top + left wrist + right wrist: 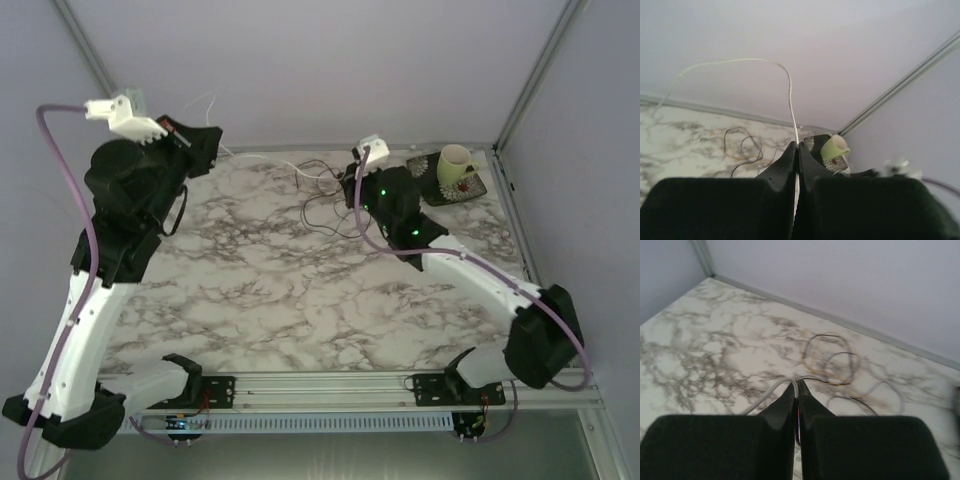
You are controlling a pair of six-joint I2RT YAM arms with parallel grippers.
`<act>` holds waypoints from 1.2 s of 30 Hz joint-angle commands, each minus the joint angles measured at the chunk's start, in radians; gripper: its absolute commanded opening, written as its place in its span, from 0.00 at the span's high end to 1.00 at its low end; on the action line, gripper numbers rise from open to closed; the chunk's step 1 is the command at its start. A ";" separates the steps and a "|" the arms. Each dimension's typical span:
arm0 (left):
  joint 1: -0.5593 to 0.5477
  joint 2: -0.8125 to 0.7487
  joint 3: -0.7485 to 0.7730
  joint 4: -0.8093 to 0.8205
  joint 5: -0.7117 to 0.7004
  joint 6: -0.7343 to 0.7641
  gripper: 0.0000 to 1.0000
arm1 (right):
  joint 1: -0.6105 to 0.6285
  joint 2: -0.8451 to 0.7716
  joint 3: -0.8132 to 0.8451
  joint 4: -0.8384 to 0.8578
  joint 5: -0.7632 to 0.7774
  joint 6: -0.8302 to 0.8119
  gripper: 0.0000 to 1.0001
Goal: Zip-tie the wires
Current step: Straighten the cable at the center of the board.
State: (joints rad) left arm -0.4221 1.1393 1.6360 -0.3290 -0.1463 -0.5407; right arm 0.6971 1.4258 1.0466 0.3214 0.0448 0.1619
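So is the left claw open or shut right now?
Shut. The left claw has its tips together, pinching a thin white strand that arcs upward.

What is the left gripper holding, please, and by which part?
The left gripper pinches a thin white strand in its shut jaws; the rest arches away toward the table. Whether that is its end is unclear.

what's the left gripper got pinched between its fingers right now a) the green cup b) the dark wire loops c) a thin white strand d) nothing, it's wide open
c: the left wrist view shows the left gripper shut on a thin white strand arcing up from its tips; the dark wires and the cup sit beyond it.
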 commanded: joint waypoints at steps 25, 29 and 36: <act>-0.187 -0.088 -0.560 0.449 -0.272 -0.146 1.00 | 0.136 -0.177 0.142 -1.084 0.893 0.088 1.00; -0.187 -0.170 -0.674 0.381 -0.370 -0.164 1.00 | 0.139 -0.109 0.039 -0.974 0.778 0.128 1.00; -0.186 -0.311 -0.874 0.275 -0.529 -0.234 1.00 | 0.180 0.038 -0.027 -0.760 0.604 0.147 0.97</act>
State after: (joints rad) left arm -0.6052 0.8856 0.8276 0.0147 -0.5499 -0.7277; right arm 0.8448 1.4097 1.0046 -0.6048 0.7616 0.2787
